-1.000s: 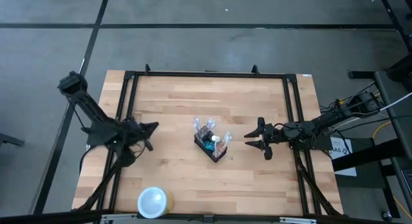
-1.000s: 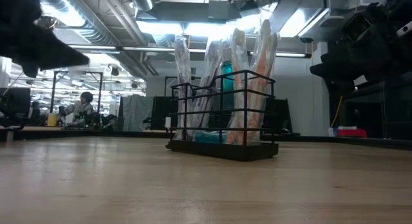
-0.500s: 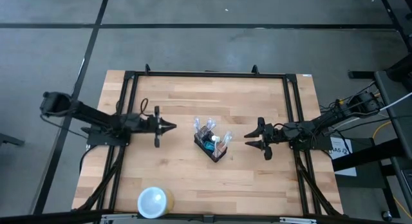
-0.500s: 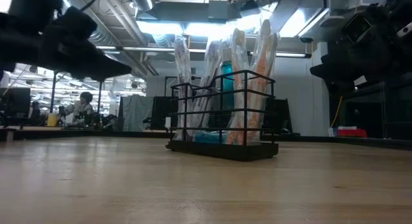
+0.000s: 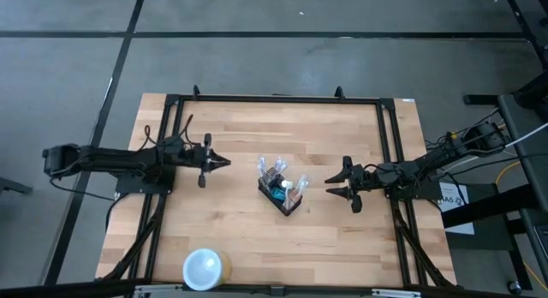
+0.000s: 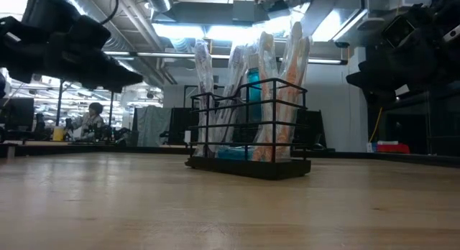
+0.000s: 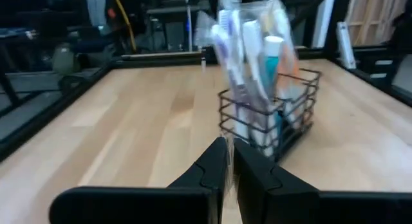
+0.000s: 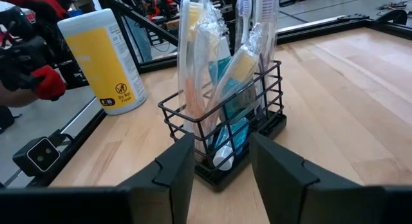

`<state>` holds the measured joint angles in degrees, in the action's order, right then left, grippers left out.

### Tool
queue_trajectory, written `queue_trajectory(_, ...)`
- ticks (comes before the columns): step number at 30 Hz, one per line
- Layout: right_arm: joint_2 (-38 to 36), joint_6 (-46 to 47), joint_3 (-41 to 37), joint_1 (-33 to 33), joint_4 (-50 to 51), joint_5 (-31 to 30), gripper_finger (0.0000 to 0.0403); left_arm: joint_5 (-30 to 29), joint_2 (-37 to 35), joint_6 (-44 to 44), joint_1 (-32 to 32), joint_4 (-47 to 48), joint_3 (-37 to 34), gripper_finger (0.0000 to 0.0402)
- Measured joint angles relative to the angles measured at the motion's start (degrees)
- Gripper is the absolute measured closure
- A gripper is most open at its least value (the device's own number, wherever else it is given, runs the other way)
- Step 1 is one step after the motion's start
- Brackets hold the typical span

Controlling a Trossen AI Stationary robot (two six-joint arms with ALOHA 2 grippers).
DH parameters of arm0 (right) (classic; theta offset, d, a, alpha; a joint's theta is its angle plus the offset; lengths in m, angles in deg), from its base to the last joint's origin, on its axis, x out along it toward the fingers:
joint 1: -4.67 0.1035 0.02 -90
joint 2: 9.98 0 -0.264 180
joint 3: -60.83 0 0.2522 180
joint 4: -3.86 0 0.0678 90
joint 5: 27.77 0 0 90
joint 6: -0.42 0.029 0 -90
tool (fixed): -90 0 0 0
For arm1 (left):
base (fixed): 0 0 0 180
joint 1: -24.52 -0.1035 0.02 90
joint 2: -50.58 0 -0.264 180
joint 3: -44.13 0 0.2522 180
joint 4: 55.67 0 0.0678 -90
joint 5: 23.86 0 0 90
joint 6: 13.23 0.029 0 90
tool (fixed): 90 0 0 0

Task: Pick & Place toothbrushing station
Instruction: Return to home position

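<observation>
Table [image 5: 257, 127]: wooden top in a black frame, one arm at each side.

Step, as I judge it: loading looks finished and the arms are due to go home. Neither holds anything, so the next move only calls for each arm to draw straight back and fold up without clipping the wire basket.

Left arm: stretched long and low from the left edge, pointing toward the centre. Right arm: reaching in from the right edge, wrist level, aimed at the basket.

Wipes canister [image 5: 204, 268]: near the front edge, well apart from everything else.

Toothbrushing station [image 5: 282, 193]: mid-table, upright, between the two grippers and nearer the right one. Wrapped toothbrushes [image 6: 291, 70] and a teal tube [image 6: 252, 85] stand in it.

Left gripper [image 5: 223, 163]: short of the station, fingers pressed together on nothing.

Right gripper [image 5: 330, 186]: just beside the station, not touching it, fingers partly open and empty.
</observation>
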<state>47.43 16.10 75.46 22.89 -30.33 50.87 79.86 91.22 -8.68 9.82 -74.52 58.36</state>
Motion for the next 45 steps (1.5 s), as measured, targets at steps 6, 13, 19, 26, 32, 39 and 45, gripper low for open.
queue_trajectory(6,0.0,0.02,0.0,0.0,0.0,0.01,0.025,-7.51,-15.0,-0.7,7.51,11.55,0.0,0.0382)
queue_trajectory(13,0.0,0.04,0.02,0.0,0.0,0.0,0.025,-15.17,-28.6,-1.89,14.48,24.39,0.0,0.0382)
queue_trajectory(19,0.0,0.09,0.02,0.01,0.02,0.01,0.025,-13.15,-37.79,-3.18,13.17,31.68,0.02,0.0382)
queue_trajectory(26,0.02,0.11,0.07,0.02,0.13,0.01,0.025,-13.73,-40.63,-3.96,13.76,31.86,0.02,0.0382)
queue_trajectory(32,0.02,0.11,0.07,0.02,0.11,0.01,0.025,-16.63,-38.83,-10.92,14.96,31.55,0.02,0.0382)
queue_trajectory(39,0.02,0.1,0.07,0.02,0.11,0.0,0.025,-11.99,-35.86,-27.16,15.1,31.37,0.02,0.0382)
queue_trajectory(45,0.02,0.11,0.07,0.02,0.11,0.0,0.025,-11.8,-35.86,-27.48,15.1,31.31,0.02,0.0382)
